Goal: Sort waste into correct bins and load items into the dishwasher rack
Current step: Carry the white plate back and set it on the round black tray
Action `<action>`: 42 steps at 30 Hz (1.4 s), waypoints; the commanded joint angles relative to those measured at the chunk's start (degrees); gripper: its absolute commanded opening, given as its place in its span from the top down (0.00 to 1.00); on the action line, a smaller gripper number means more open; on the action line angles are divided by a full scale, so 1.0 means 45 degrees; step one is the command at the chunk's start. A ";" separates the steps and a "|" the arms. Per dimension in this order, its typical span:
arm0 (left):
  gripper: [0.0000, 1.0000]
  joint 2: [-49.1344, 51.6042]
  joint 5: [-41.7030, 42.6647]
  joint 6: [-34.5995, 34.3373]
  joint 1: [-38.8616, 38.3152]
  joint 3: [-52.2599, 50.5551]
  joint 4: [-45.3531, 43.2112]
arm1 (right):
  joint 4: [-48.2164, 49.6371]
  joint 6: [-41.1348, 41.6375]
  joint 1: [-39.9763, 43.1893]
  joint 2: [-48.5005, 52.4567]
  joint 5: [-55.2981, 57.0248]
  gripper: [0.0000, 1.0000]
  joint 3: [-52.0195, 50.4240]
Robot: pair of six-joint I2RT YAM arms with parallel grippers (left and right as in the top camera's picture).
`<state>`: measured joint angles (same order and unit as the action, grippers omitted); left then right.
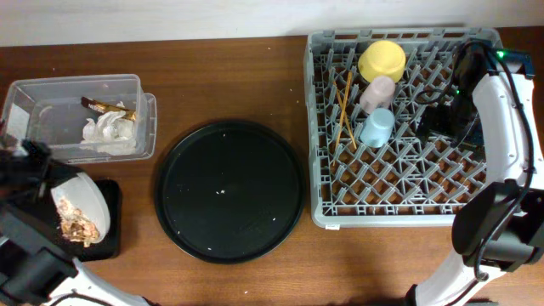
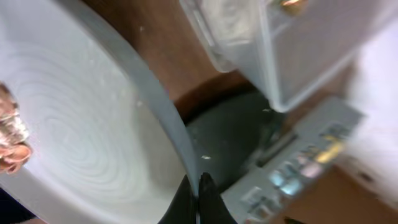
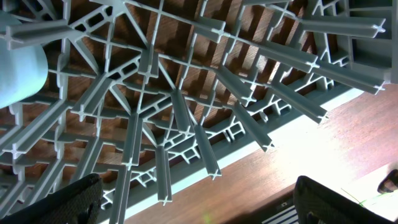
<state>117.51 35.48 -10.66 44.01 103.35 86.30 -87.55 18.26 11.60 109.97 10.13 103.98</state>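
Clear box holds foil wrapper. Rack holds yellow bowl, pink cup, light blue cup and chopsticks. Left gripper is clamped on the rim of the grey plate, which is tilted over the shallow black tray with food scraps on it. Right gripper is over the rack, jaws wide apart, empty. Round black tray sits mid-table. Brown wooden table, pale wall behind.
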 commanded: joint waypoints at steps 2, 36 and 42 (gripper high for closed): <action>0.99 -0.0291 0.3614 0.1690 0.1695 0.0180 0.0549 | 0.0005 0.0146 0.0078 0.0063 0.0228 0.01 0.0010; 1.00 -0.4197 0.3716 0.3512 0.1365 0.0053 0.2322 | 0.0005 0.0146 0.0078 0.0063 0.0228 0.02 0.0010; 1.00 -0.5571 0.0301 0.1622 -0.6198 0.0049 0.1928 | 0.0005 0.0146 0.0078 0.0063 0.0228 0.02 0.0010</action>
<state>94.04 45.06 1.65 29.15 103.35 96.25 -87.53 18.24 11.60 109.97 10.31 103.98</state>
